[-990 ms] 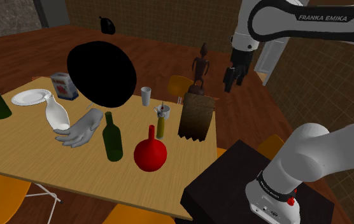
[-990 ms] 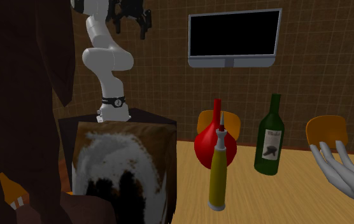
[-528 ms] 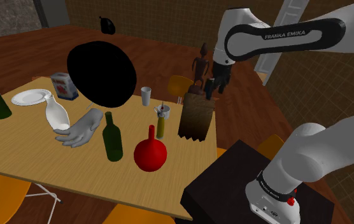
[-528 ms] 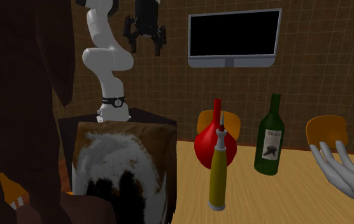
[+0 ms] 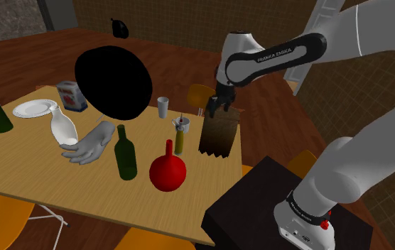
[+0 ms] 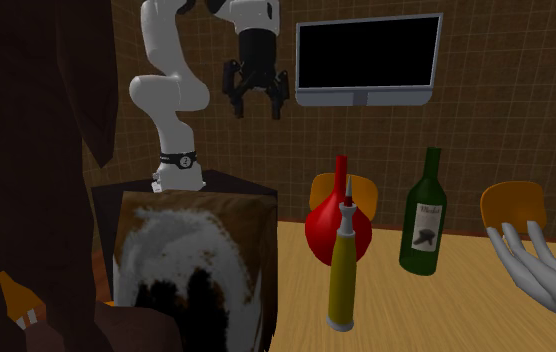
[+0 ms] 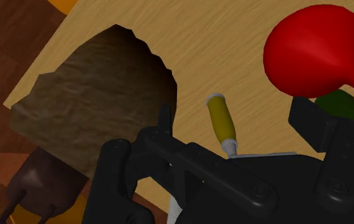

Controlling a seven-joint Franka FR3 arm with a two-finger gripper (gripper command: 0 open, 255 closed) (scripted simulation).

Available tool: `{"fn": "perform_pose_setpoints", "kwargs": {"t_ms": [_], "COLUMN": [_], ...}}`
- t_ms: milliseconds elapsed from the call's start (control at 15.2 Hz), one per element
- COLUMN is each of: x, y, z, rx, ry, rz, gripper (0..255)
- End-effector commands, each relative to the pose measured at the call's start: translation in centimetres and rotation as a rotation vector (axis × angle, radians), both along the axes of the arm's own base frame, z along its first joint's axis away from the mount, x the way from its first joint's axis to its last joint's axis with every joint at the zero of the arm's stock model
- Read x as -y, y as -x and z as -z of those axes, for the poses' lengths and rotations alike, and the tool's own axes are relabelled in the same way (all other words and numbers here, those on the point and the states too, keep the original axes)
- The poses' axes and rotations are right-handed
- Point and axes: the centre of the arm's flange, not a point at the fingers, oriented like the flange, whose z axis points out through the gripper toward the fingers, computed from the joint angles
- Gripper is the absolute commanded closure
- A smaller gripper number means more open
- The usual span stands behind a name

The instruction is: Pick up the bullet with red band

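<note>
None of the pick is done yet: I hold nothing, and lowering, closing and lifting are all left, as I judge it.

On the wooden table [image 5: 18,153] the largest thing by me is the rough brown block [image 5: 219,131] at the far right corner in the shoulder view. My gripper [image 5: 216,108] hangs just above its top. To the left, nearer the camera, sits the red round flask [image 5: 168,172], then the green wine bottle [image 5: 124,155]. The bullet [image 5: 180,139], a slim yellow body with a silver tip, stands upright just left of the block and just beyond the flask.

The second exterior view gives what the shoulder view cannot. There my gripper [image 6: 257,105] is high against the wall beside the dark screen [image 6: 368,55], fingers spread apart and empty, well above the bullet [image 6: 344,270]. The red at the bullet's neck is plain there too.

The wrist view adds the line-up. The bullet [image 7: 221,119] lies just ahead of my hand, between the block [image 7: 96,105] and the flask [image 7: 316,51], touching neither.
</note>
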Motion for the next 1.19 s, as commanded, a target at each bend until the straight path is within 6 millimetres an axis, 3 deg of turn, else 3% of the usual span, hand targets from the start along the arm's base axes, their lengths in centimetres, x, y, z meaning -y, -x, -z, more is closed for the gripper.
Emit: {"fn": "perform_pose_setpoints", "kwargs": {"t_ms": [0, 1056, 1122], "x": [-0.5, -4.0, -4.0], "y": [-1.7, -16.7, -16.7], "z": [1.5, 13.7, 13.8], "rx": [0.018, 0.146, 0.147], "ry": [-0.005, -0.037, -0.037], "rz": [0.008, 0.067, 0.067], "gripper": [0, 0, 0]}}
